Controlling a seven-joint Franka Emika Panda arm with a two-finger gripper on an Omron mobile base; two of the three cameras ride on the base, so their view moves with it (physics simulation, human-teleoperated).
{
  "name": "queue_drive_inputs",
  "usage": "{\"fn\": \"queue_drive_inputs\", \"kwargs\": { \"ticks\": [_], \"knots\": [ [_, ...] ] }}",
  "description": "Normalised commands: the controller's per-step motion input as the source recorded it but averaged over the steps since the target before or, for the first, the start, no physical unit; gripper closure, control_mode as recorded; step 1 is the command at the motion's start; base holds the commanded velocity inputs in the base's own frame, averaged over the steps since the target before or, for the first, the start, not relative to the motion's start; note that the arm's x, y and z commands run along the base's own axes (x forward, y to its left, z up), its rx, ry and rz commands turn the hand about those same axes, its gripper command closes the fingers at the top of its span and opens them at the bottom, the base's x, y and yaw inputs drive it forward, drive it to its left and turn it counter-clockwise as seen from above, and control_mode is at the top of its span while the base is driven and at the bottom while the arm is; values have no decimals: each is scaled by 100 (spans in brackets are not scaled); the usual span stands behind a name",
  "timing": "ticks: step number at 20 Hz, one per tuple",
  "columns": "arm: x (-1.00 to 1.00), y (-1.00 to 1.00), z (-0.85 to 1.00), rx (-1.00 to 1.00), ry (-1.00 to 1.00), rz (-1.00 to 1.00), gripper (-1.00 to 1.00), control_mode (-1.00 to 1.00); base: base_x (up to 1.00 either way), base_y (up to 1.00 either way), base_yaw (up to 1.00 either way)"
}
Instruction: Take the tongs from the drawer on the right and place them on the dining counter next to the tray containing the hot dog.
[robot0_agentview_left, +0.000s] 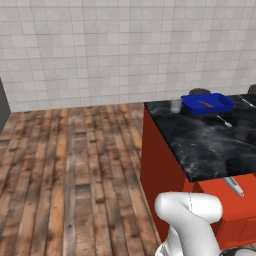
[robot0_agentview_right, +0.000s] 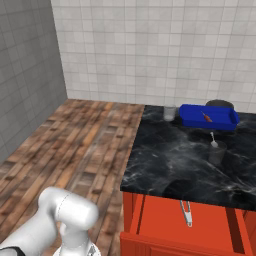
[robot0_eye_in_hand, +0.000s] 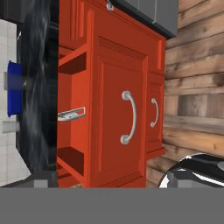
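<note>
Drawer (robot0_agentview_right: 190, 220) stands pulled out from the red body of the dining counter (robot0_agentview_right: 170, 160), at its near end. The tongs (robot0_agentview_right: 186, 212) lie inside it, long axis running near to far, not yet touched. In the hand view they show as a silver sliver (robot0_eye_in_hand: 71, 114) in the open slot, beside the cabinet door with the curved handle (robot0_eye_in_hand: 127, 117).

The gripper (robot0_eye_in_hand: 107, 180) has its fingers spread wide with nothing between them, and it looks across the cabinet front, well apart from the tongs.

The tray (robot0_agentview_right: 207, 117) sits at the far end of the counter with the hot dog (robot0_agentview_right: 206, 117) in it; a glass (robot0_agentview_right: 170, 113) stands just left of it, and a small utensil (robot0_agentview_right: 216, 150) lies nearer.

Risks, as you judge them:
- The tongs are slim and lie flat on the drawer floor; a shallow descent would likely skate off them.
- The drawer walls and the counter's overhanging edge crowd the approach; you could knock the drawer.
- On placing, the glass stands near the tray; a wide swing could tip it.
</note>
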Motion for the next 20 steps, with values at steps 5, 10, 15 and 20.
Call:
{"fn": "queue_drive_inputs", "kwargs": {
  "ticks": [5,10,15,20],
  "knots": [
    [0,0,34,0,0,0,-100,-100,0,0,0],
    [6,0,39,0,1,0,-100,-100,0,0,0],
    [2,2,41,0,6,0,-100,-100,0,0,0],
    [0,7,44,0,9,0,-100,-100,0,0,0]
  ]
}}
